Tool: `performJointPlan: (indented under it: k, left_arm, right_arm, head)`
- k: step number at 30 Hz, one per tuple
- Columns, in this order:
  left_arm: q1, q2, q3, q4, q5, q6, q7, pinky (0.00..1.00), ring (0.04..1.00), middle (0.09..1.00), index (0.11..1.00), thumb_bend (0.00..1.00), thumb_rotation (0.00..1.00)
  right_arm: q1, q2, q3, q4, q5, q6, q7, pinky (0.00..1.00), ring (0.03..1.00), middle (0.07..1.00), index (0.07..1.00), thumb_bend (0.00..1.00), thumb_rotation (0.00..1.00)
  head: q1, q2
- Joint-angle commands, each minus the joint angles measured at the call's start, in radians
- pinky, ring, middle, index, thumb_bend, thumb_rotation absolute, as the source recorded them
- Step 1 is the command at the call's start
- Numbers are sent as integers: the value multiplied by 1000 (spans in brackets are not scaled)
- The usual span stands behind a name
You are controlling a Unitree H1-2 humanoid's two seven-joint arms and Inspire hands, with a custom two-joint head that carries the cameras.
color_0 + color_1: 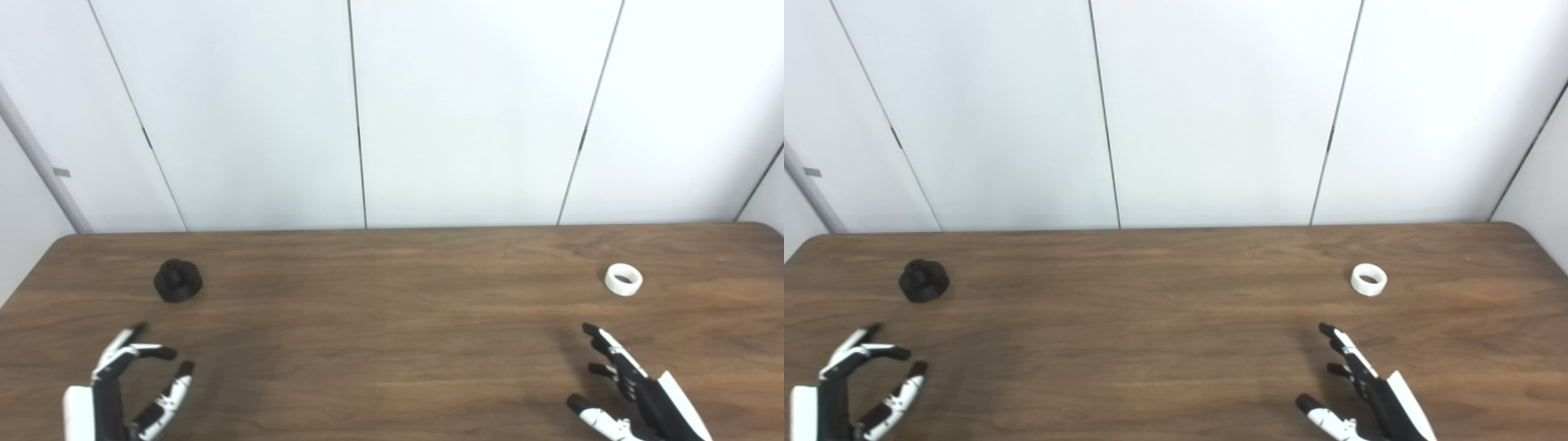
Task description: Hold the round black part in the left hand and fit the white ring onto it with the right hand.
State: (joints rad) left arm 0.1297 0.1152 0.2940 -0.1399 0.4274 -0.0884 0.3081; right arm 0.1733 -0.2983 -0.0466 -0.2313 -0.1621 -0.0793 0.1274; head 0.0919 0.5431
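Here, left robot hand (125, 392) open, right robot hand (631, 392) open, empty

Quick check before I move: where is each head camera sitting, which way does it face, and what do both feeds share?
Left eye view: on the head, looking forward and down at the wooden table and white wall; left hand and right hand show at the bottom.
Right eye view: just beside it, same aim, scene shifted left; the left hand is partly cropped.
Shared: round black part, white ring, both hands open, apart from them.
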Motion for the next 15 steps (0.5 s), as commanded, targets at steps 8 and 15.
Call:
performJointPlan:
  k: [8, 15]
  left_arm:
    - [-57, 80, 67, -22, -18, 159, -7, 1000, 1000, 1000, 791, 835, 290]
    - [-106, 161, 53, -23, 18, 331, -64, 1000, 1000, 1000, 905, 969, 349]
  right_arm:
    - [-15, -45, -33, 21, 33, -43, 3, 901, 967, 982, 929, 385, 417]
    - [-23, -66, -45, 39, 59, -19, 11, 916, 982, 995, 951, 379, 453]
  head:
    - [81, -15]
    - [156, -28]
